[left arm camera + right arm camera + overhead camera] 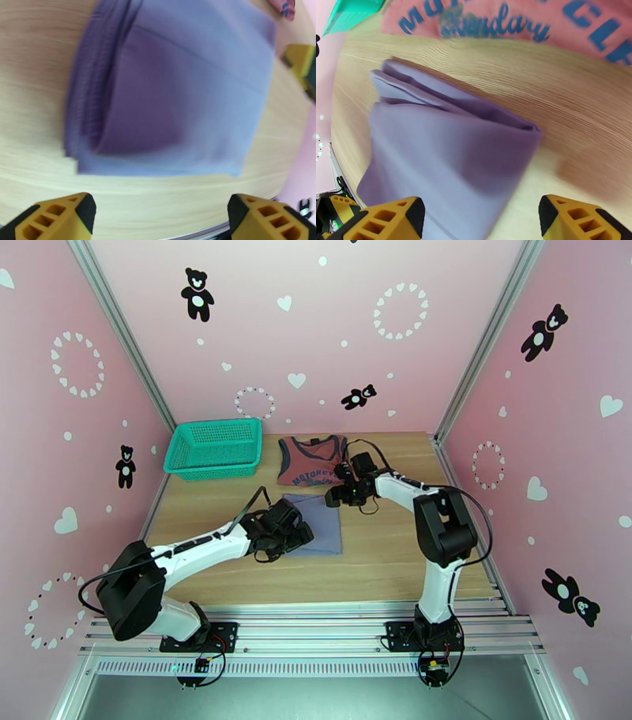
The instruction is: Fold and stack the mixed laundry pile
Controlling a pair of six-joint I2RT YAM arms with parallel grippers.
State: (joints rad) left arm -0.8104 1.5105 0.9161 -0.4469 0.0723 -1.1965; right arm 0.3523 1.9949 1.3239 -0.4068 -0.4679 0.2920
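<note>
You have the left gripper [294, 534] and the right gripper [340, 494] both spread wide and empty, flanking the folded grey-lavender shirt [325, 528] at mid-frame. The rust-red tank top [310, 461] lies flat just above it.

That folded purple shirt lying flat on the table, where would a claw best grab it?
Probably at the edge of the grey-lavender shirt facing the open left claw, coming in low along the table. It lies flat in several layers, so pinching the whole edge should keep the fold together.
</note>
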